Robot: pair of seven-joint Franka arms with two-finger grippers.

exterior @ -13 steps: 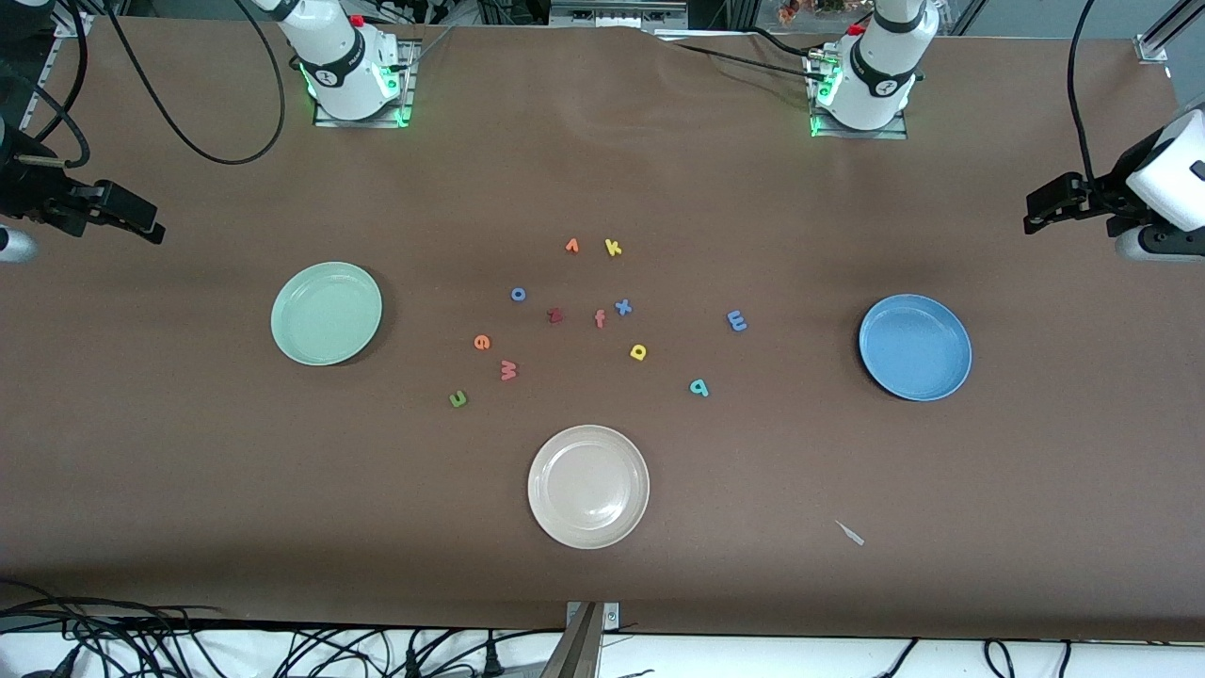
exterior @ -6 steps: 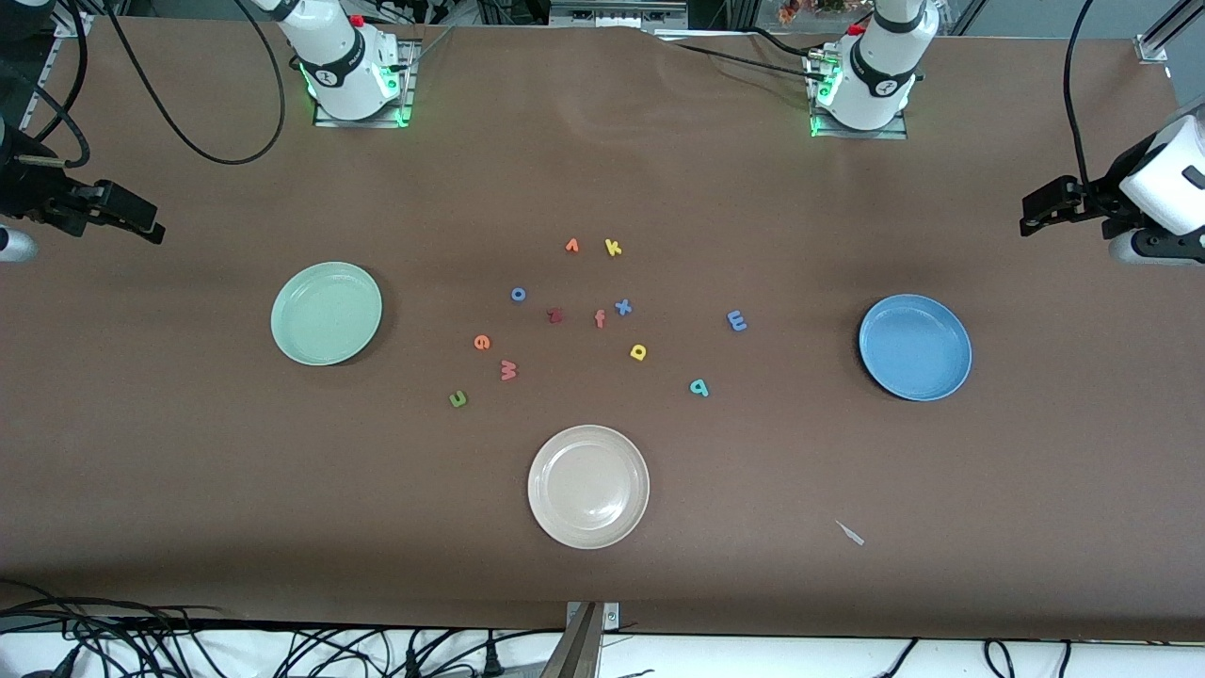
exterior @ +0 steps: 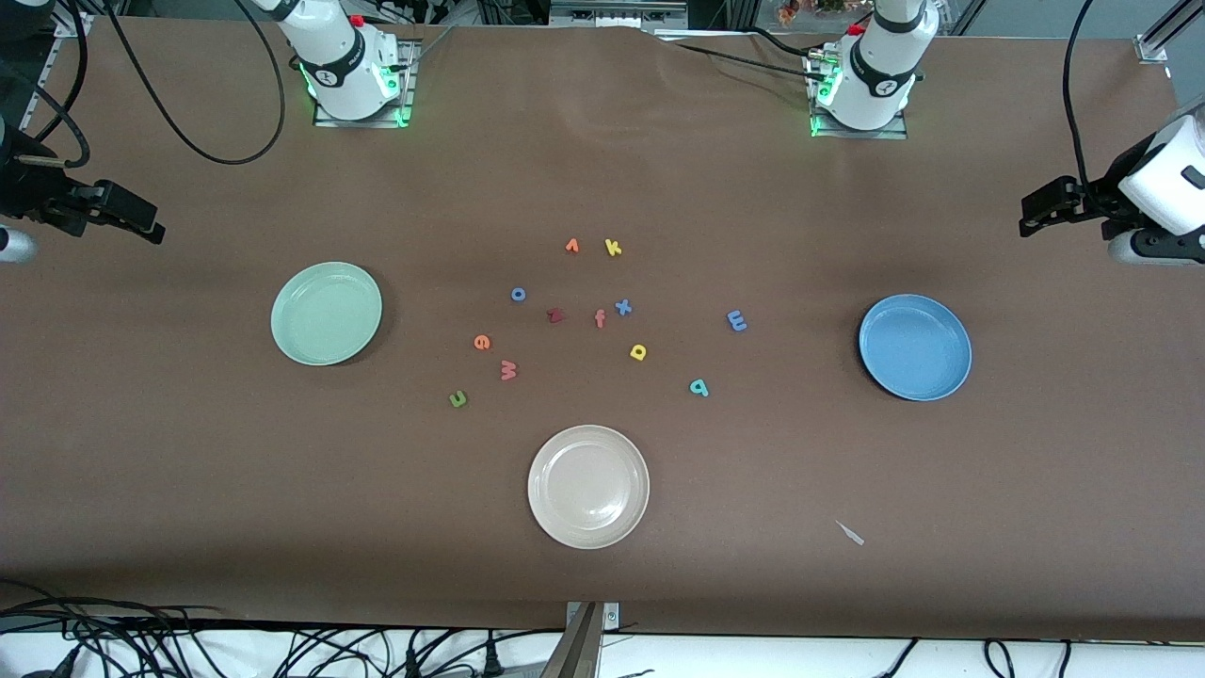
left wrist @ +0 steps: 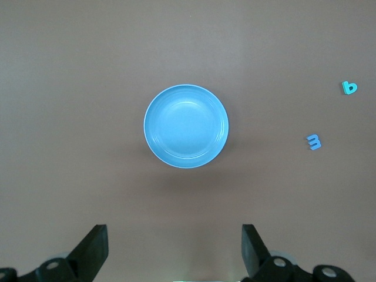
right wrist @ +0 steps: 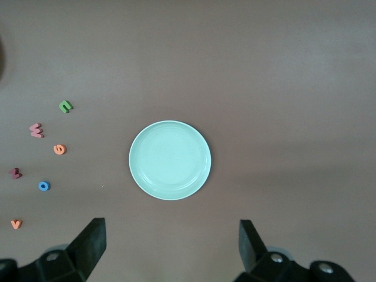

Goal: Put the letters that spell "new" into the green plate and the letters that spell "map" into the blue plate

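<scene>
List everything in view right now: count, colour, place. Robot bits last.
green plate: 1, pale mint, empty, toward the right arm's end.
blue plate: 1, medium blue, empty, toward the left arm's end.
beige plate: 1, empty, nearest the front camera.
"new" letters: 3, green n, orange e, salmon w, on the table between the green and beige plates.
"map" letters: 3, light blue m, teal p, yellow a, on the table, mid-table toward the blue plate.
other letters: 6, orange v, yellow k, blue o, blue x, dark red letter, red-orange f, mid-table.
left gripper: open, high over the blue plate's end.
right gripper: open, high over the green plate's end.
</scene>
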